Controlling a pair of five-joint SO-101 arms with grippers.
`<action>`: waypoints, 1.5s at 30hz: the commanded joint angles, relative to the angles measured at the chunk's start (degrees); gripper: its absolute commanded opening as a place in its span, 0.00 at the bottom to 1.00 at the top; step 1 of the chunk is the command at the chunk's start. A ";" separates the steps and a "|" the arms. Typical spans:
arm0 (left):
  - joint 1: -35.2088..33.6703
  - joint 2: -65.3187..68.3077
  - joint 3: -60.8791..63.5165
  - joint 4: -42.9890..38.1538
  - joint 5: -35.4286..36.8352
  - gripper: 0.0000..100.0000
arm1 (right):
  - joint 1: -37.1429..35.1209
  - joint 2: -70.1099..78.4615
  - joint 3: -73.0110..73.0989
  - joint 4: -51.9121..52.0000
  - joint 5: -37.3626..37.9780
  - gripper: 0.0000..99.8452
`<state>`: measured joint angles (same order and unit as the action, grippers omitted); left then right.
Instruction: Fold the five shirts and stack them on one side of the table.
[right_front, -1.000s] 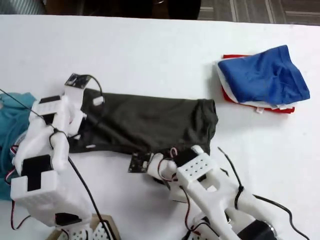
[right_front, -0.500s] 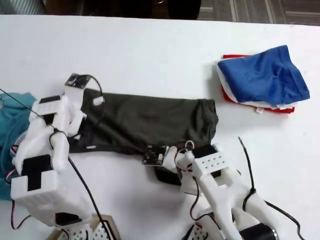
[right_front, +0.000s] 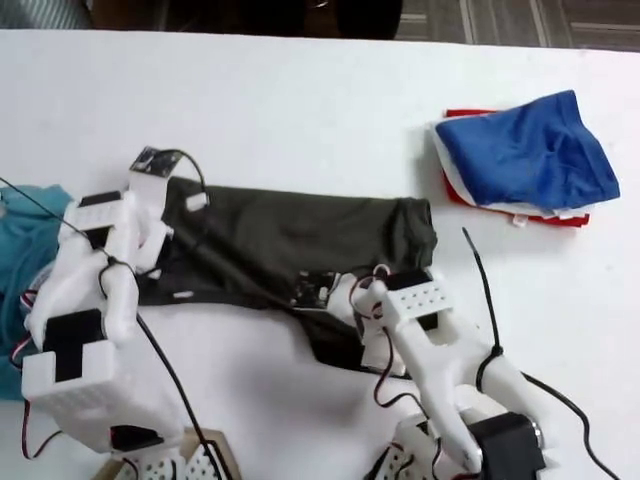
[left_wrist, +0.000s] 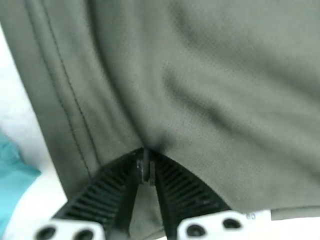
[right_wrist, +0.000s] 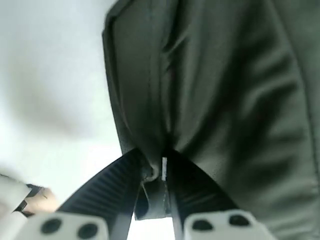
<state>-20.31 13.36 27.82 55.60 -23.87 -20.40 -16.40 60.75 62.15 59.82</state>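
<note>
Right gripper (right_front: 322, 291) slid right and further over dark shirt (right_front: 290, 235) in last second, pinching near hem and dragging it along. Left gripper (left_wrist: 145, 169) hasn't budged, clamped on far-left end. Shirt lies mid-worktop (right_front: 300, 100). Guessing lengthwise fold just started.

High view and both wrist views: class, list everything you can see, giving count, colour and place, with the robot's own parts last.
olive shirt: one, dark olive, stretched across mid-table
blue shirt: one, blue, folded, on top of the stack at the table's right
white shirt: one, white, under the blue one
red shirt: one, red, bottom of that stack
teal shirt: one, teal, at the table's left edge, partly under the left arm
table: one, white
left gripper: one, black fingers, shut on the olive shirt's left end
right gripper: one, black fingers, shut on its near edge
</note>
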 joint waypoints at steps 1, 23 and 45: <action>-0.35 0.00 0.31 -2.64 -0.09 0.03 | 0.75 1.54 -3.16 3.47 0.26 0.02; -0.35 0.00 0.31 -2.64 -0.09 0.03 | 9.27 29.76 -62.42 14.46 0.18 0.02; -0.35 0.00 0.31 -2.64 -0.09 0.03 | 16.04 53.23 -106.73 27.91 -20.04 0.20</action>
<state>-20.31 13.36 27.82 55.52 -23.87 -5.19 37.93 -42.46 87.38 42.15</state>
